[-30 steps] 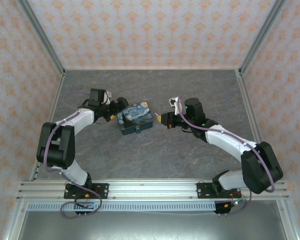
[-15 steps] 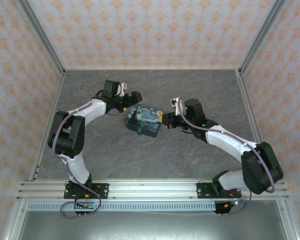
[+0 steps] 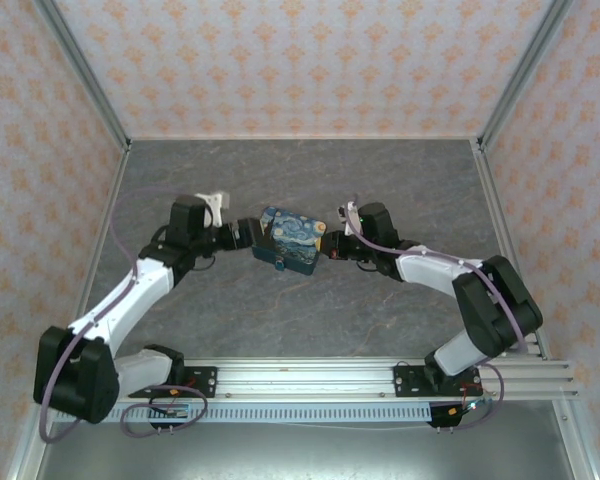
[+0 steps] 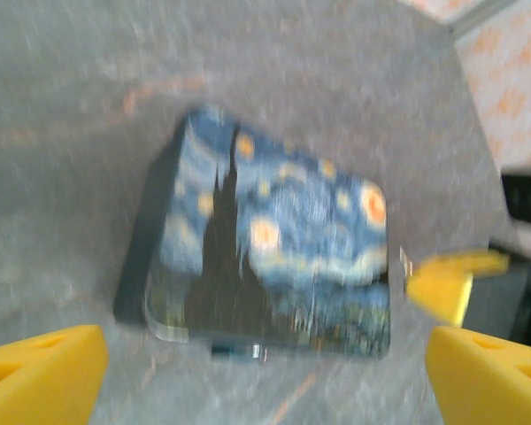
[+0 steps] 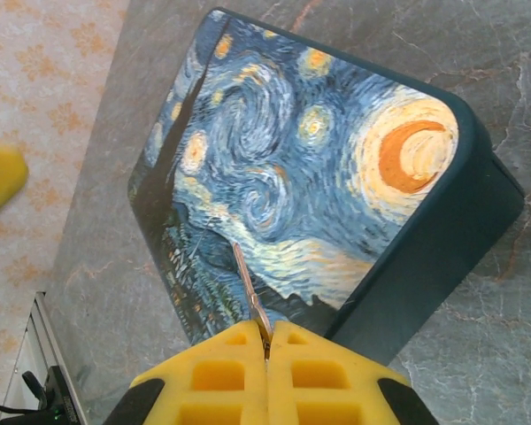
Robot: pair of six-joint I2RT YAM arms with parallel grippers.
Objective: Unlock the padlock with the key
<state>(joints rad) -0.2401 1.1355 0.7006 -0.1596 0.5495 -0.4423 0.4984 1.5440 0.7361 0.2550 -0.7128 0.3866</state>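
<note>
Here, your right gripper (image 5: 267,335) has its orange-yellow fingers pressed together on the thin silvery metal key (image 5: 250,297), whose blade sticks forward over the lid of the blue-and-yellow Starry-Night-print rectangular box (image 5: 310,168). Your left gripper (image 4: 265,363) has its fingers spread wide apart, holding nothing, with the box lying on the grey marbled table (image 4: 248,80) just ahead of them. From above, the tiny dark teal-tinged padlock (image 3: 278,266) sits at the box's near edge, and the two grippers flank the box, one at either end.
</note>
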